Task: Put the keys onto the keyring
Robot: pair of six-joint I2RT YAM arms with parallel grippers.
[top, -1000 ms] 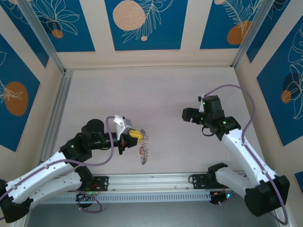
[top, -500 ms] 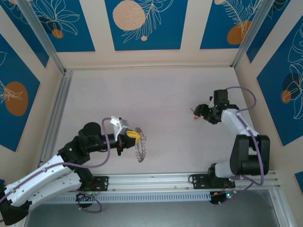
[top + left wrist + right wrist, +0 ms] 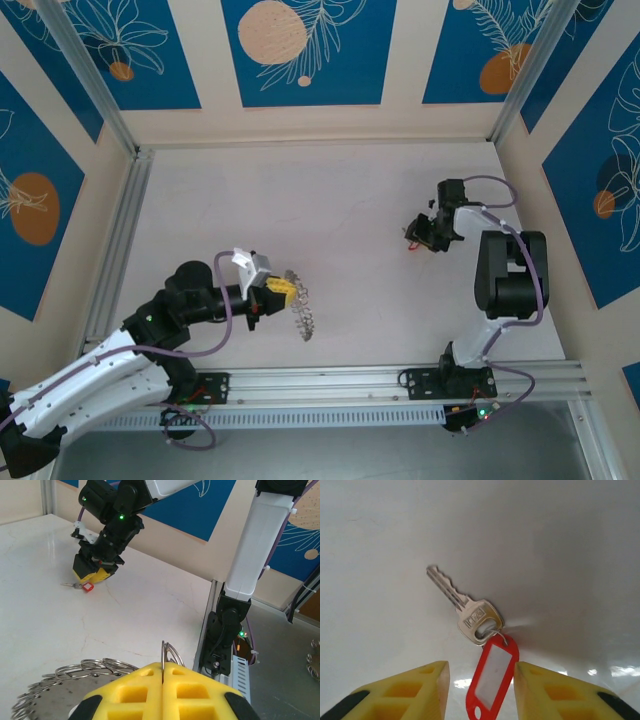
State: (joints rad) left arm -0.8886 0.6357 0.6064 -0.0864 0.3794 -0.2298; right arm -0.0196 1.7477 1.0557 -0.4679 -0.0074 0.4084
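The left pincer (image 3: 163,666) has its yellow fingers pressed together on the thin wire of the keyring (image 3: 165,651), which stands up from between the tips. In the overhead view the ring sits on edge just beyond the fingertips. Its fringe of small silvery rings (image 3: 306,322) trails away toward the near edge of the table (image 3: 330,190). Whether the lowest rings touch the surface cannot be told. Behind this pincer the left arm lies low, reaching from the near-left corner toward the middle.

The right pincer (image 3: 480,666) points down at the table with its fingers apart. Between them, not visibly touched by either, lies a red tag (image 3: 491,672). Just ahead of the tips a single silver key (image 3: 465,611), joined to the tag, lies flat with its blade pointing away and to the left. Behind this pincer the right arm is folded tight, one link upright and the forearm bent down.

The two pincers are well apart, with bare tabletop between them. An aluminium rail (image 3: 350,383) runs by both arm bases.
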